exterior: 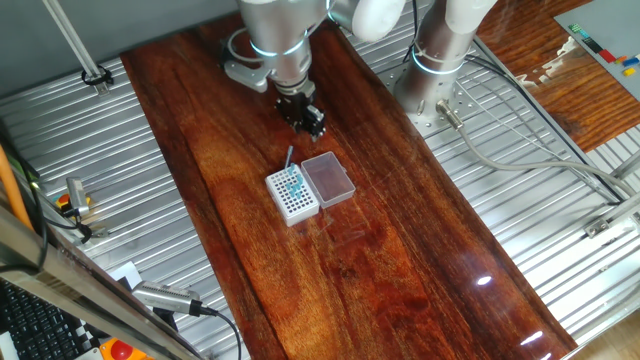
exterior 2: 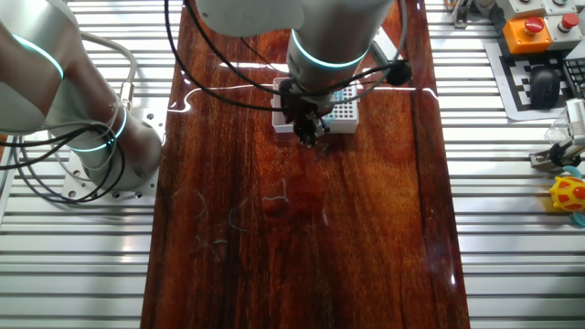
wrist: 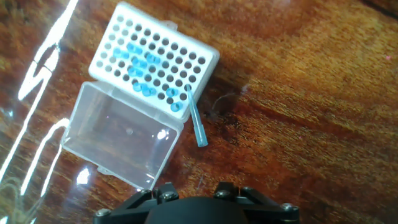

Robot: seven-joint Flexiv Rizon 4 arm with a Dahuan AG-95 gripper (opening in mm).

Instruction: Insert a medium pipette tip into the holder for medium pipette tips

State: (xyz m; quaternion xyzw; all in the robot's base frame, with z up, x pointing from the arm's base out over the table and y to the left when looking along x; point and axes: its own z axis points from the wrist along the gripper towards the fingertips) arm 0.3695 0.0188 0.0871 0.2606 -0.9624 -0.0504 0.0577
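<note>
The white holder point(exterior: 293, 195) with a grid of dark holes and some teal tips stands mid-table; it also shows in the hand view point(wrist: 155, 59) and, partly hidden by the arm, in the other fixed view point(exterior 2: 345, 113). A slender pale-blue pipette tip point(wrist: 195, 119) has its narrow end at a hole in the holder's edge row and leans outward; it sticks up slanted at the holder's far edge point(exterior: 289, 158). My gripper point(exterior: 311, 120) hangs above the table, apart from tip and holder and holding nothing. Its fingertips show in the hand view.
A clear rectangular box point(exterior: 329, 178) stands right against the holder; it also shows in the hand view point(wrist: 121, 134). The dark wooden tabletop point(exterior: 380, 260) lies between ribbed metal surfaces. The arm's base point(exterior: 440, 70) stands at the far right.
</note>
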